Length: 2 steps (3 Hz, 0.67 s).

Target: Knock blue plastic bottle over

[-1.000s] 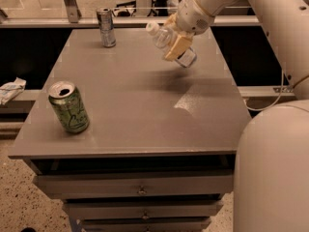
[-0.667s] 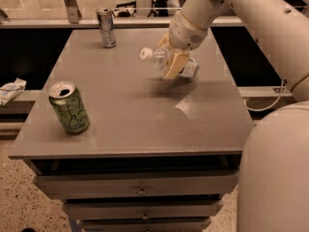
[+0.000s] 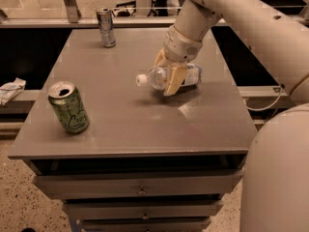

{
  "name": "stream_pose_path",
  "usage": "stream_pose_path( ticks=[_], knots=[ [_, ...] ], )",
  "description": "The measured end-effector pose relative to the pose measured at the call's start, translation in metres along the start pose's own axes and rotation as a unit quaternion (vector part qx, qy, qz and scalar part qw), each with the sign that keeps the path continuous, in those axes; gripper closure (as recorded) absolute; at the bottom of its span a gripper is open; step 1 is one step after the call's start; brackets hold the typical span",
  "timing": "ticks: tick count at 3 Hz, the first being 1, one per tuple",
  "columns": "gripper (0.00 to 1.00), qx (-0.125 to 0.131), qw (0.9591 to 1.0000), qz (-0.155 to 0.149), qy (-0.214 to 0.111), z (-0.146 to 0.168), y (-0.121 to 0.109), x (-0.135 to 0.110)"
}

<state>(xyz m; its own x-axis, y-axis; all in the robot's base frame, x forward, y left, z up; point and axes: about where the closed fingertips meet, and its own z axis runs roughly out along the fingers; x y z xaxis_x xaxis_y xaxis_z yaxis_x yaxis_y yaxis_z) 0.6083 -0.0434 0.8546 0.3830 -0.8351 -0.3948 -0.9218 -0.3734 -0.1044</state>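
The blue plastic bottle (image 3: 152, 77) lies on its side, right of the table's middle, its white cap pointing left and its labelled end to the right. It is at or just above the grey table top (image 3: 120, 110); I cannot tell whether it touches. My gripper (image 3: 165, 78) comes down from the upper right and its tan fingers (image 3: 175, 80) straddle the bottle's middle, opening to let it go.
A green drink can (image 3: 69, 108) stands open near the front left corner. A slim silver can (image 3: 106, 27) stands at the back left. Drawers (image 3: 140, 191) sit under the table top. A crumpled white item (image 3: 10, 90) lies on a ledge to the left.
My gripper moved down and toward the table's middle with the bottle in it. The bottle went from tilted in the air to lying flat near the surface.
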Motion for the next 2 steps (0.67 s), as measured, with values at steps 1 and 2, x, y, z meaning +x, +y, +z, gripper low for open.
stream_pose_path(
  ticks=[1,2],
  knots=[
    [0.07,-0.014,0.9999,-0.003,-0.005,0.0058,0.0075,-0.0024],
    [0.0,-0.022,0.9997,-0.005,-0.007,0.0085,0.0113,-0.0038]
  ],
)
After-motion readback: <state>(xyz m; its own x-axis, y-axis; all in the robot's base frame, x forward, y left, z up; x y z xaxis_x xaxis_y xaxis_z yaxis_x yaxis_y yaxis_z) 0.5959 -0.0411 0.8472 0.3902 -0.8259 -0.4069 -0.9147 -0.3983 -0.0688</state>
